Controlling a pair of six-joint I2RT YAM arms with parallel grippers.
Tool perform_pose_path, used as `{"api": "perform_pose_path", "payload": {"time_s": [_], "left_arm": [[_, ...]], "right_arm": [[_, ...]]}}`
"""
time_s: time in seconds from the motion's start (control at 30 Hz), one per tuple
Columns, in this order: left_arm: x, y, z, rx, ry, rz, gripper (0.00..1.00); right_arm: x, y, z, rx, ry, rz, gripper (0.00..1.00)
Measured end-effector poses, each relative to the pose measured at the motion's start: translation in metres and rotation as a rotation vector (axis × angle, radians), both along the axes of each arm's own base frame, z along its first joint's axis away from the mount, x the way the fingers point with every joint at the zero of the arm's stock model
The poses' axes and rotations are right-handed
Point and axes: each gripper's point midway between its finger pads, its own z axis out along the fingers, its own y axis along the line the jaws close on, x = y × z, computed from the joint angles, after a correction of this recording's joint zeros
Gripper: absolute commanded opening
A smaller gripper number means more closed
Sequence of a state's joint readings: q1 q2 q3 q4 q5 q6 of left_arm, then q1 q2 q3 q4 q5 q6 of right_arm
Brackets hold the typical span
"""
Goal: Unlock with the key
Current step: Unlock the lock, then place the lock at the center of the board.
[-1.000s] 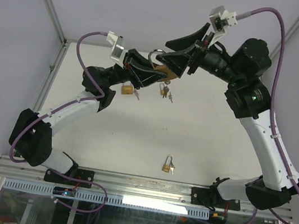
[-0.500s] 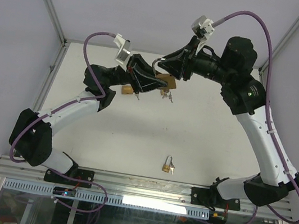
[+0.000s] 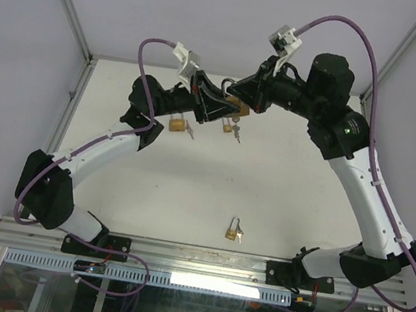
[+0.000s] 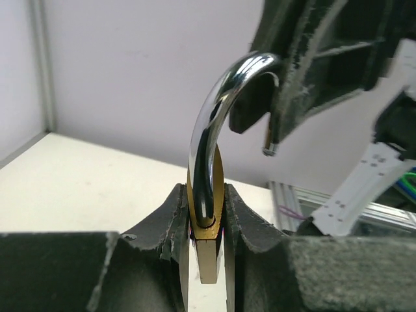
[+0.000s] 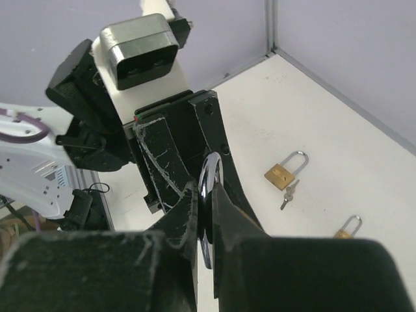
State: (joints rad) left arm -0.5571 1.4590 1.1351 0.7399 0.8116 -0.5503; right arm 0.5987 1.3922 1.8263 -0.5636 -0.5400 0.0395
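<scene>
A brass padlock [image 4: 206, 260] with a chrome shackle [image 4: 214, 130] is held up in the air above the back of the table. My left gripper [image 4: 206, 195] is shut on its brass body. My right gripper [image 5: 207, 195] is shut on the shackle [image 5: 209, 175], which runs between its two fingers. From above, both grippers meet at this padlock [image 3: 235, 106]: the left gripper [image 3: 225, 108] comes from the left, the right gripper [image 3: 241, 98] from the right. A small bunch of keys [image 3: 232, 131] shows just below it; I cannot tell whether it hangs from the lock.
A second brass padlock [image 3: 176, 124] with keys lies on the table under the left arm, also seen as padlock [image 5: 285, 170] in the right wrist view. A third padlock [image 3: 234, 231] lies near the front edge. White walls enclose the table [image 3: 186, 192].
My right gripper was open beside the padlock; it has come in and shut on the shackle. The left arm has carried the padlock a little down and to the right.
</scene>
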Motion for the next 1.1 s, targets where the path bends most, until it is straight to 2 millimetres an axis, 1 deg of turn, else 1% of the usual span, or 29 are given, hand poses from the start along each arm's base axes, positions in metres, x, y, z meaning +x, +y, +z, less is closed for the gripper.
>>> {"api": "perform_pose_path", "payload": {"time_s": [0.13, 0.27, 0.3, 0.4, 0.47, 0.57, 0.6, 0.63, 0.67, 0.73, 0.77, 0.87, 0.9, 0.93, 0.97, 1.1], "left_arm": [[0.026, -0.007, -0.021, 0.061, 0.025, 0.145, 0.00], [0.057, -0.018, -0.056, 0.157, 0.018, 0.340, 0.00], [0.065, -0.020, -0.067, 0.187, 0.008, 0.387, 0.00], [0.086, -0.022, -0.102, 0.285, -0.035, 0.514, 0.00], [0.100, -0.019, -0.132, 0.371, -0.089, 0.599, 0.00], [0.112, -0.012, -0.166, 0.477, -0.166, 0.675, 0.00], [0.115, -0.009, -0.173, 0.497, -0.186, 0.687, 0.05], [0.116, -0.006, -0.178, 0.513, -0.214, 0.700, 0.13], [0.116, -0.004, -0.182, 0.524, -0.236, 0.704, 0.24], [0.114, -0.001, -0.188, 0.529, -0.271, 0.706, 0.40], [0.112, -0.001, -0.190, 0.529, -0.290, 0.696, 0.48], [0.097, -0.009, -0.199, 0.516, -0.320, 0.629, 0.65], [0.093, -0.012, -0.201, 0.514, -0.323, 0.606, 0.74], [0.089, -0.013, -0.203, 0.512, -0.326, 0.587, 0.88], [0.084, -0.015, -0.205, 0.509, -0.327, 0.559, 0.98], [0.061, -0.015, -0.201, 0.483, -0.333, 0.466, 0.99]], "right_arm": [[0.015, -0.003, -0.020, 0.027, 0.115, -0.116, 0.00], [0.031, -0.004, -0.053, 0.100, 0.301, -0.278, 0.00], [0.036, -0.004, -0.061, 0.116, 0.337, -0.316, 0.00], [0.056, -0.007, -0.094, 0.183, 0.455, -0.463, 0.00], [0.069, -0.015, -0.122, 0.218, 0.535, -0.581, 0.00], [0.081, -0.025, -0.157, 0.245, 0.629, -0.716, 0.00], [0.083, -0.026, -0.163, 0.251, 0.651, -0.741, 0.00], [0.086, -0.027, -0.169, 0.262, 0.671, -0.769, 0.00], [0.088, -0.027, -0.173, 0.276, 0.692, -0.787, 0.00], [0.090, -0.026, -0.178, 0.305, 0.723, -0.809, 0.00], [0.090, -0.026, -0.179, 0.322, 0.733, -0.820, 0.00], [0.092, -0.025, -0.184, 0.352, 0.761, -0.833, 0.00], [0.093, -0.025, -0.186, 0.357, 0.769, -0.838, 0.00], [0.093, -0.027, -0.188, 0.362, 0.777, -0.844, 0.00], [0.095, -0.029, -0.190, 0.366, 0.786, -0.852, 0.00], [0.103, -0.042, -0.195, 0.379, 0.807, -0.878, 0.00]]}}
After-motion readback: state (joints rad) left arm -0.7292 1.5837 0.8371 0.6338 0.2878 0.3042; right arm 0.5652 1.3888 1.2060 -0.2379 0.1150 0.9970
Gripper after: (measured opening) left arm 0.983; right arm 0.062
